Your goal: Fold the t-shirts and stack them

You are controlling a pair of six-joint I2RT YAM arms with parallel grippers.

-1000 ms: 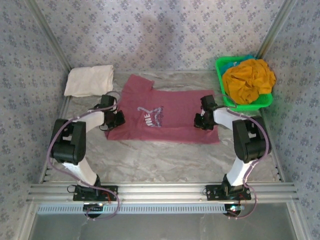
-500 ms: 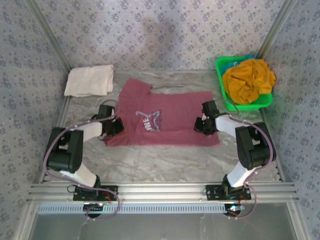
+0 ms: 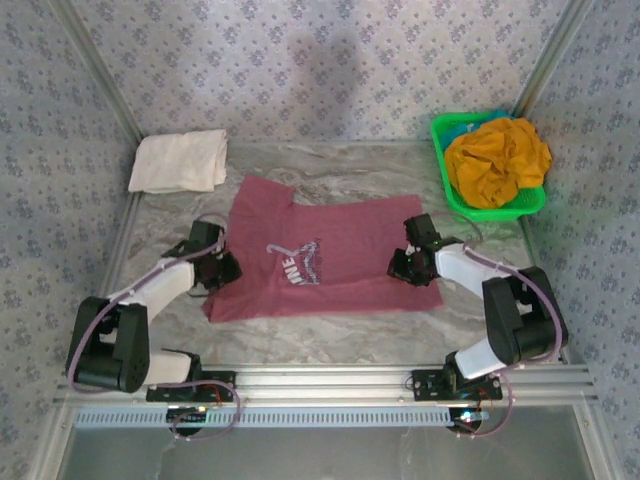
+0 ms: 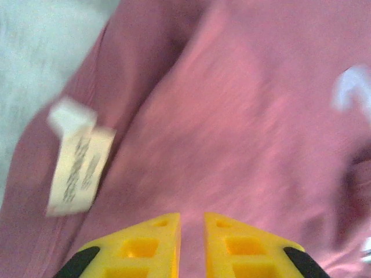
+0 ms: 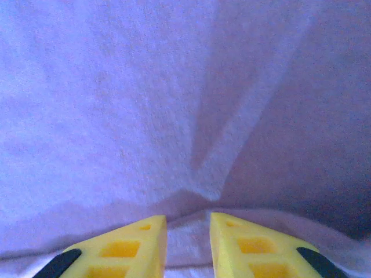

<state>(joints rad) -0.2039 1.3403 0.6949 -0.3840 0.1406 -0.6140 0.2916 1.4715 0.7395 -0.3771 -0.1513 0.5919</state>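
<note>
The maroon t-shirt [image 3: 340,250] with its white print lies spread flat across the middle of the table. My left gripper [image 3: 220,270] is just above its left edge, the yellow fingers [image 4: 151,243] nearly together with maroon cloth [image 4: 232,116] below them and a white care label [image 4: 78,168] beside them. My right gripper [image 3: 402,265] is over the right edge, its fingers [image 5: 249,246] parted. The cream-white tee [image 3: 180,160] lies folded at the back left. The mustard-orange tee [image 3: 497,158] sits crumpled in the basket.
The bright green basket [image 3: 495,212] stands at the back right, close to the right arm. Patterned walls close in the table on three sides. Bare marbled tabletop [image 3: 320,325] runs between the shirt and the front rail.
Both grippers have drawn back toward the near edge, dragging the maroon shirt with them; it now lies closer to the arm bases and slightly further left.
</note>
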